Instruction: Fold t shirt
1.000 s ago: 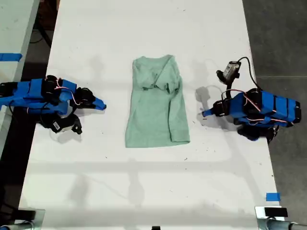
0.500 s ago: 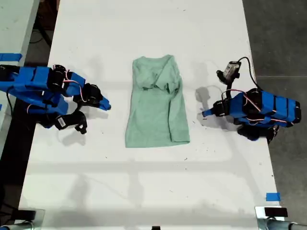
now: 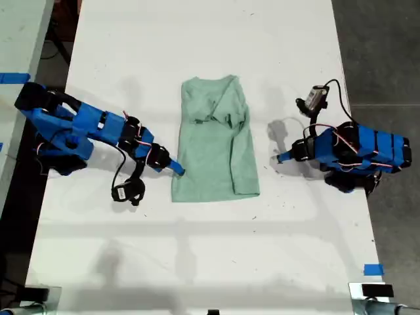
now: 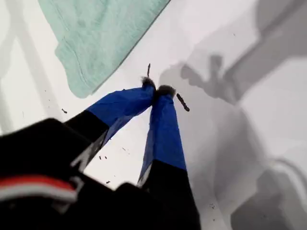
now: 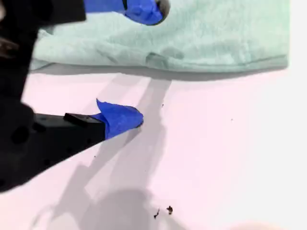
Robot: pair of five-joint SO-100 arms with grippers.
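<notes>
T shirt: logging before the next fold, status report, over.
My first gripper shut, over bare table, clear of the t shirt. My second gripper open at its edge, nothing gripped. Shirt a narrow oblong, wrinkled. Nothing in the way.

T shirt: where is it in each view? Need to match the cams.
Exterior view: the t shirt lies mid-table, between the two arms.
First wrist view: one corner of it, beyond my first gripper and apart from it.
Second wrist view: its long edge, where my open second gripper straddles it.
Shared landmark: the white table.
</notes>
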